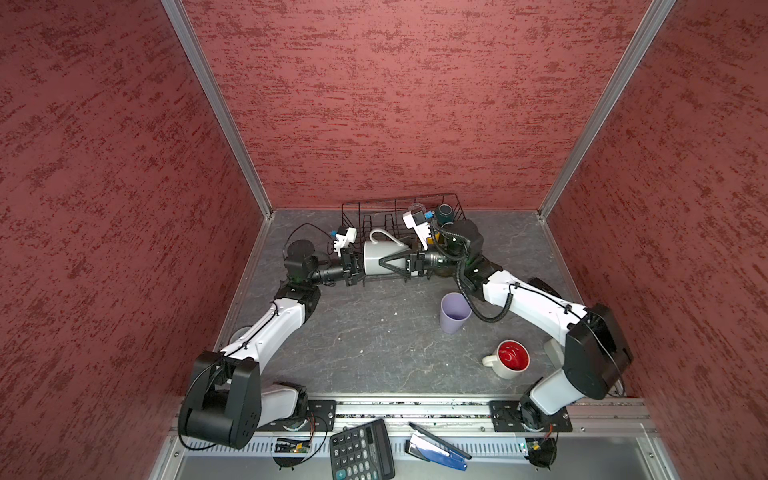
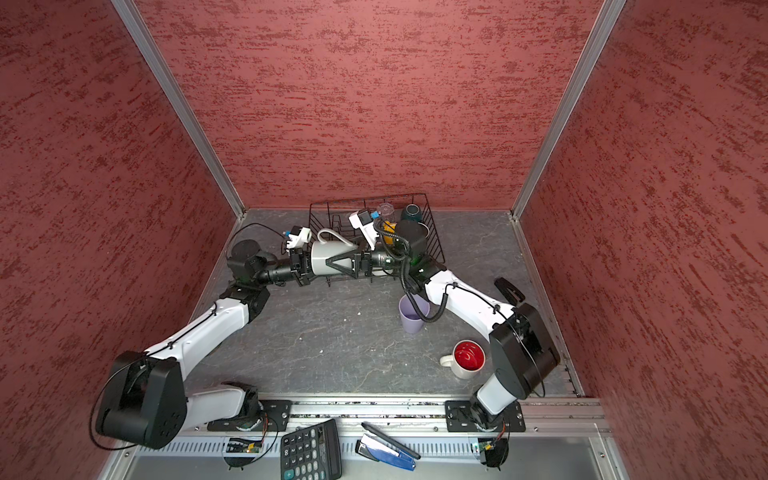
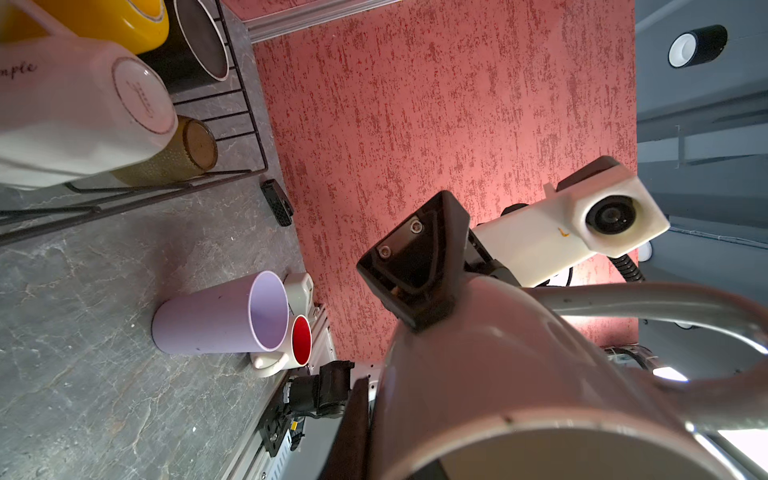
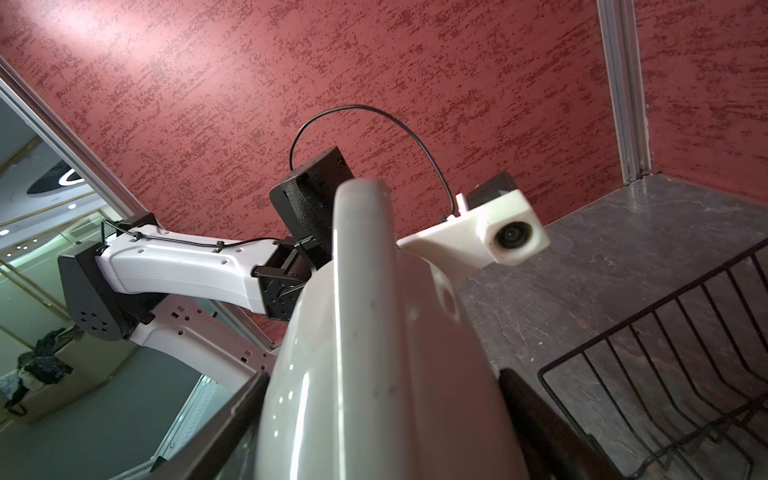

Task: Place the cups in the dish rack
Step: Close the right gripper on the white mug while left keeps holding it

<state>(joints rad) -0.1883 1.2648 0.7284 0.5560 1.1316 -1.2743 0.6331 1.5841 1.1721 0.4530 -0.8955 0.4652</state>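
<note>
A pale grey mug (image 1: 380, 257) hangs on its side above the front left corner of the black wire dish rack (image 1: 374, 205), handle up. My right gripper (image 1: 382, 262) is shut on its body, a finger on each side (image 4: 232, 415). My left gripper (image 1: 358, 266) is shut on the mug's rim wall, one finger (image 3: 353, 428) flat against the outside. In the rack lie a white mug (image 3: 83, 108), a yellow mug (image 3: 104, 16), a black mug (image 3: 199, 41), an olive glass (image 3: 178, 153), a teal mug (image 1: 446, 212) and a clear glass (image 1: 417, 208). A lavender tumbler (image 1: 454, 311) and a red-inside mug (image 1: 510, 359) stand on the table.
A small black block (image 1: 544, 286) lies by the right wall. A calculator (image 1: 361, 451) and a blue stapler (image 1: 438, 449) sit on the front ledge below the arm bases. Red walls close in three sides.
</note>
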